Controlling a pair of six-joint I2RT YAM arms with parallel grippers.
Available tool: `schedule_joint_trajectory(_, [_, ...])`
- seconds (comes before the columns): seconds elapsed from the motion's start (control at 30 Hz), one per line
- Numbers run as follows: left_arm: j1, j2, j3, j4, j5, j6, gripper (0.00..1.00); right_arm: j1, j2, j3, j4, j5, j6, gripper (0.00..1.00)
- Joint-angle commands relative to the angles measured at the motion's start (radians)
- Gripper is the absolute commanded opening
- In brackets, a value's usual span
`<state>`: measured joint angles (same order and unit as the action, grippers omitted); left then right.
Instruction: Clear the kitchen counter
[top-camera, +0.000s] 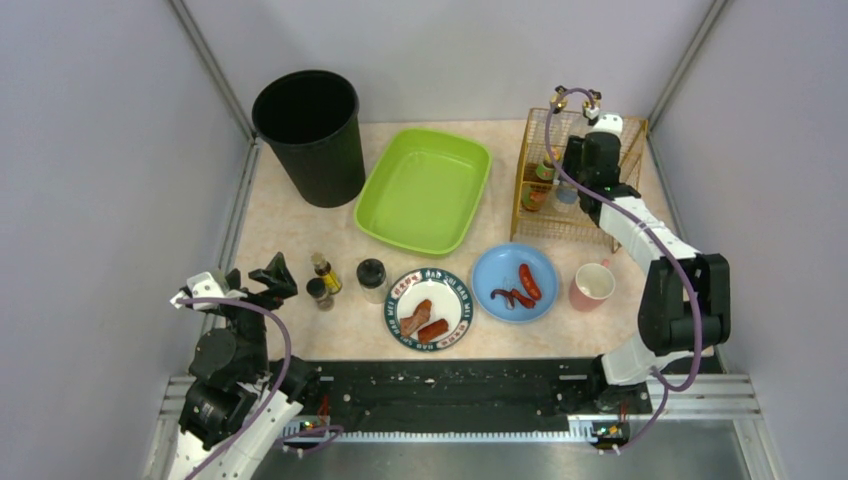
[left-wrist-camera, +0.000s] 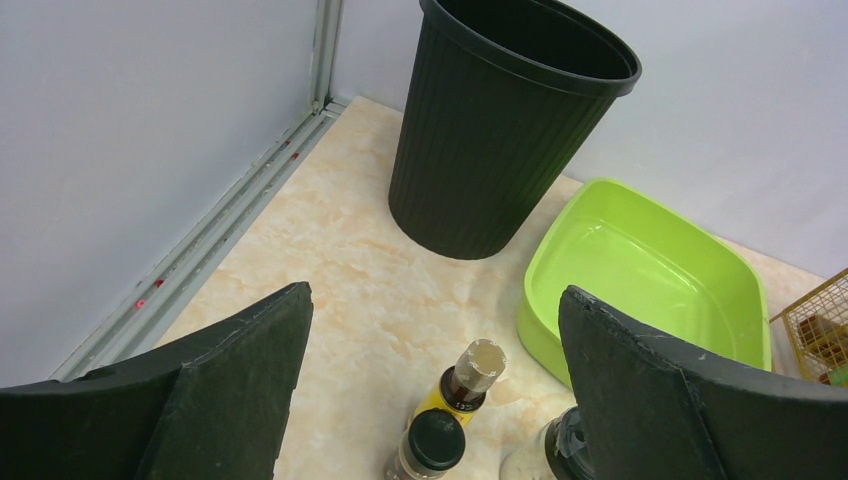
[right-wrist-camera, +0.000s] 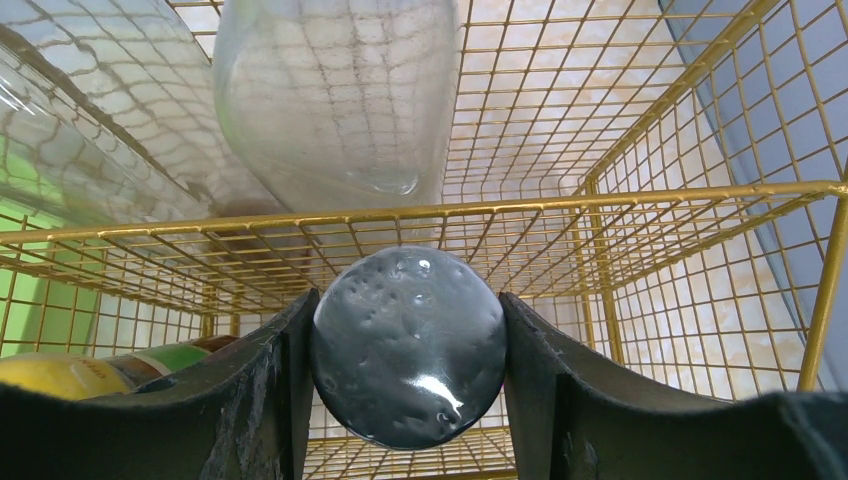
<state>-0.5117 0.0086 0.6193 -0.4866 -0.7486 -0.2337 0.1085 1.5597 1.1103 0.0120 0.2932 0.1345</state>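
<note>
Kitchen counter worktop (top-camera: 290, 225), pale marbled stone pattern, spanning the enclosure floor. From left: left gripper (left-wrist-camera: 435, 295) spread wide, empty, near yellow-labelled bottle (left-wrist-camera: 468, 378); black bin (top-camera: 308, 135); green tray (top-camera: 425, 190); patterned plate (top-camera: 452, 290) with brown food pieces; blue plate (top-camera: 492, 270); pink cup (top-camera: 592, 286). Far right: gold wire rack (top-camera: 530, 215), right gripper (right-wrist-camera: 405, 350) clamped on round dark cap (right-wrist-camera: 407, 330).

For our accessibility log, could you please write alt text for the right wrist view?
The fingers grip a round dark cap from both sides, close against a gold wire rack. A clear, blurred container fills the top of the view among the wires.
</note>
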Motion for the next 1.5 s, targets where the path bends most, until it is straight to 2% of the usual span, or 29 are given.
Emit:
schedule_joint_trajectory(0.0, [-0.002, -0.121, 0.021, 0.027, 0.006, 0.002, 0.97, -0.009, 0.029, -0.005, 0.088, -0.024, 0.028, 0.12])
schedule_joint_trajectory(0.17, [-0.002, -0.121, 0.020, 0.028, 0.005, 0.004, 0.97, -0.009, 0.022, -0.014, 0.085, -0.013, 0.021, 0.35])
schedule_joint_trajectory(0.23, [-0.002, -0.120, 0.019, 0.028, 0.005, 0.004, 0.97, -0.010, 0.011, -0.017, 0.086, -0.016, 0.017, 0.41])
schedule_joint_trajectory(0.77, [-0.002, -0.120, 0.019, 0.031, 0.005, 0.005, 0.97, -0.005, -0.184, -0.017, 0.057, -0.044, 0.030, 0.79])
schedule_joint_trajectory(0.93, [-0.002, -0.120, 0.018, 0.031, 0.005, 0.007, 0.97, 0.018, -0.260, -0.001, 0.033, -0.021, 0.012, 0.81])
schedule_joint_trajectory(1.17, [-0.002, -0.121, 0.015, 0.035, 0.005, 0.008, 0.97, 0.119, -0.368, 0.025, 0.004, -0.016, -0.034, 0.80])
schedule_joint_trajectory(1.47, [-0.001, -0.121, 0.012, 0.036, 0.001, 0.010, 0.97, 0.425, -0.369, 0.098, -0.064, -0.053, -0.119, 0.79])
